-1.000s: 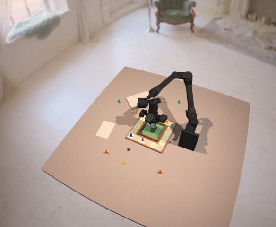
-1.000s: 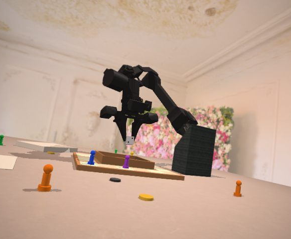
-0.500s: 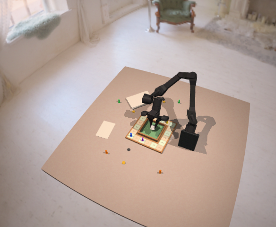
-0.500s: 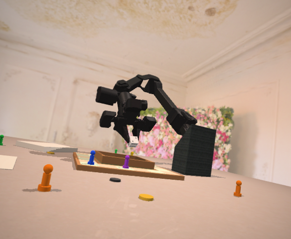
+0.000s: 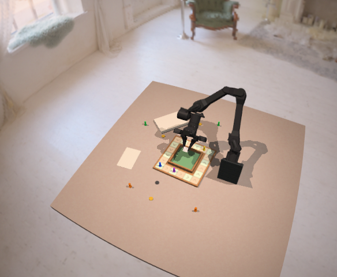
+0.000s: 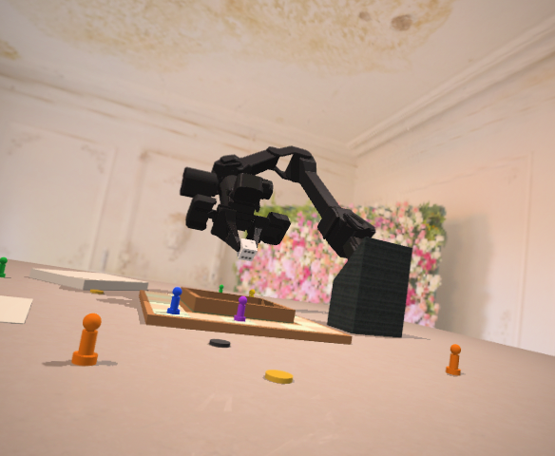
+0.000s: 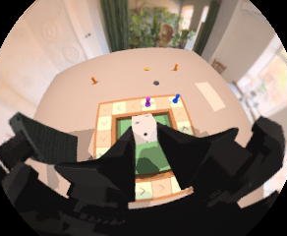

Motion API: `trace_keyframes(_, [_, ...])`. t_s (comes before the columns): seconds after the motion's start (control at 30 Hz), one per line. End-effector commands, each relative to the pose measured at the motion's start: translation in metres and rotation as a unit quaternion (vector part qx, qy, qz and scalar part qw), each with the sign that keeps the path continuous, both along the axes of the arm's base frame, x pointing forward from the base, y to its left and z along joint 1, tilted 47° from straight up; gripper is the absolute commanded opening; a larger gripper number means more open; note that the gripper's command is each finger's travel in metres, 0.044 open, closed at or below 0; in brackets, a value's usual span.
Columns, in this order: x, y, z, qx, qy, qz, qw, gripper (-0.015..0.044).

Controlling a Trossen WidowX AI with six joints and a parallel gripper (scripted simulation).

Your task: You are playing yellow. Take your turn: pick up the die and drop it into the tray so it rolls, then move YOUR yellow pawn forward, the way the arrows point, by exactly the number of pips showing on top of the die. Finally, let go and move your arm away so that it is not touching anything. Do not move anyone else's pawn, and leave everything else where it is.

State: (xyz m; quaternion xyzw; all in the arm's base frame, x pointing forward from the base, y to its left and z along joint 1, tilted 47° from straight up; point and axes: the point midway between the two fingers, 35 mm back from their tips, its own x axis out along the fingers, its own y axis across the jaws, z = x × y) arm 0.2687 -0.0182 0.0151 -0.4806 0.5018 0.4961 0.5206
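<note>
My gripper is shut on the white die and holds it in the air above the tray. The tray has a green floor and brown walls and sits in the middle of the board. The yellow pawn stands upright on the board's far side, near a corner. The blue pawn and the purple pawn stand on the near side.
Orange pawns, green pawns, yellow discs and a dark disc lie or stand around the board. A pale slab lies behind it; a flat card lies left.
</note>
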Motion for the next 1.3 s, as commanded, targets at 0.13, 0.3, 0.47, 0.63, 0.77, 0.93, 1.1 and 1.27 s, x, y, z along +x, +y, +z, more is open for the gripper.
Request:
trace_keyframes(0.13, [0.002,0.004,0.018,0.004,-0.006,-0.001,1.000,0.0000])
trace_keyframes(0.3, [0.003,0.004,0.019,0.004,-0.006,-0.001,1.000,0.0000])
trace_keyframes(0.47, [0.003,0.003,0.018,0.002,-0.006,0.001,1.000,0.0000])
trace_keyframes(0.63, [0.003,0.003,0.018,0.002,-0.006,0.001,1.000,0.0000])
trace_keyframes(0.77, [0.003,0.003,0.018,0.002,-0.006,0.001,1.000,0.0053])
trace_keyframes(0.93, [0.003,0.003,0.018,0.002,-0.006,0.001,1.000,0.0184])
trace_keyframes(1.1, [0.004,0.026,0.039,0.004,-0.006,-0.001,1.000,0.0315])
trace_keyframes(1.27, [0.004,0.032,0.046,0.005,-0.006,-0.001,1.000,0.0440])
